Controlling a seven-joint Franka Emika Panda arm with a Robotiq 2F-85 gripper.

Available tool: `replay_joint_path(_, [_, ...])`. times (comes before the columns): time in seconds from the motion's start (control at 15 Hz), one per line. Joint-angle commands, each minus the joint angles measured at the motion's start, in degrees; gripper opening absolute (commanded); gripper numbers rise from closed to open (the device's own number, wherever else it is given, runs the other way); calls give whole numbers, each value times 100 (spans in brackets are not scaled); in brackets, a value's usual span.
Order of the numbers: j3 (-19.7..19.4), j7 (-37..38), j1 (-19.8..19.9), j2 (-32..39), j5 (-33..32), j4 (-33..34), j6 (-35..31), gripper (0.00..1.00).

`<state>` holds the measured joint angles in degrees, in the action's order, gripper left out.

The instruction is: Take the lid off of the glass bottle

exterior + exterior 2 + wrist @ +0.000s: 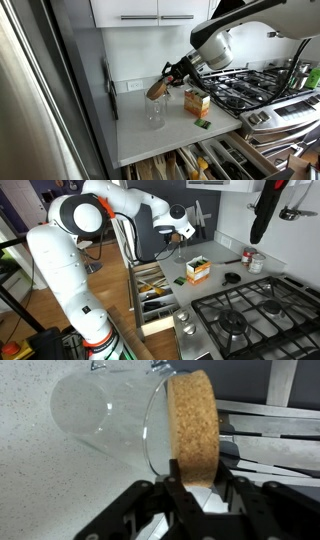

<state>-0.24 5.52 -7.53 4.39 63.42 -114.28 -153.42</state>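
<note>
My gripper (197, 480) is shut on the tan cork lid (193, 422), pinching its rim edge-on. The lid (157, 88) is tilted and sits right at the mouth of the clear glass jar (154, 113), which stands upright on the white counter (175, 135). In the wrist view the jar (105, 415) lies just behind the lid, its rim next to the lid's face. I cannot tell whether they still touch. In an exterior view the gripper (172, 240) hangs over the counter, and the jar is hard to make out.
An orange-brown carton (196, 101) (198, 270) stands beside the jar, with a small green item (203, 123) in front. The gas stove (250, 88) (240, 310) is beside it. A utensil drawer (190, 160) (155, 288) is open below. Small jars (255, 262) stand near the wall.
</note>
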Motion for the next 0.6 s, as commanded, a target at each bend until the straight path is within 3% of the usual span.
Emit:
replay_joint_path(0.0, [-4, -193, 46, 56, 335, 81, 59, 12])
replay_joint_path(0.53, [-23, -746, 118, -239, 1279, 189, 133, 12])
